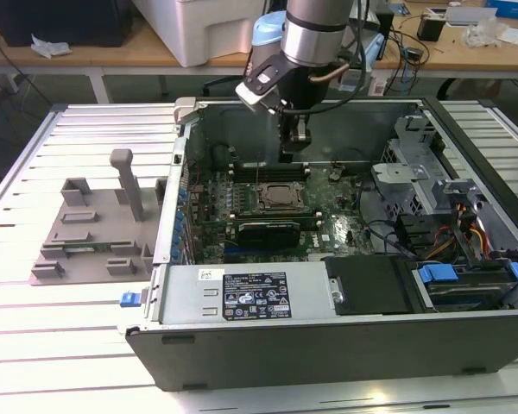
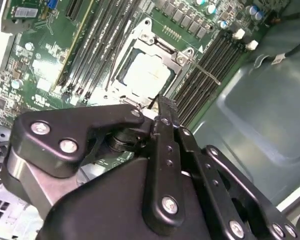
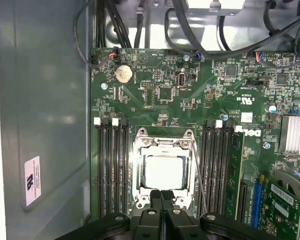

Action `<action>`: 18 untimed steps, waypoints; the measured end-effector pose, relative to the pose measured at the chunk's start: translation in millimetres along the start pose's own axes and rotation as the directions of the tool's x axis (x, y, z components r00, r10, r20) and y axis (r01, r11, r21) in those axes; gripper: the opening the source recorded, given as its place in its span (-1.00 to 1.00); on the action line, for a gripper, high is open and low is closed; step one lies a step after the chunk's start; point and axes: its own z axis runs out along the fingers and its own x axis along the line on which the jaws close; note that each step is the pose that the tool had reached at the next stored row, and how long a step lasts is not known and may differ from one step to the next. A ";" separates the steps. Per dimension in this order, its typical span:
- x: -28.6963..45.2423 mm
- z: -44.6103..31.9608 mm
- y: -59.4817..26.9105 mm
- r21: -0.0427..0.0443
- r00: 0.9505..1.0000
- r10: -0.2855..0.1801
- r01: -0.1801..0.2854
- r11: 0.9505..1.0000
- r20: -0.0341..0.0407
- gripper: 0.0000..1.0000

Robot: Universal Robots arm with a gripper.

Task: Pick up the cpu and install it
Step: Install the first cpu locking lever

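The cpu is a pale silver square lying flat inside the silver socket frame on the green motherboard. Its thin metal latch lever runs along one side. The second wrist view also shows the cpu, beyond my fingertips. My gripper hovers over the socket's edge with its two black fingers pressed together and nothing between them. In the exterior view the gripper hangs inside the open computer case, just behind the cpu and above the board.
Black memory slots flank the socket on both sides. A long black expansion card lies in front of it. The case walls, the drive cage and cables hem the board in. A grey fixture sits to the exterior view's left.
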 end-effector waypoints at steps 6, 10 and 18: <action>0.0 0.1 0.0 0.008 0.986 -0.167 0.167 0.986 0.015 -0.79; 0.0 0.1 0.0 0.013 0.963 -0.271 0.270 0.963 0.019 -0.79; 0.0 0.1 0.0 0.032 0.844 -0.536 0.535 0.844 0.034 -0.79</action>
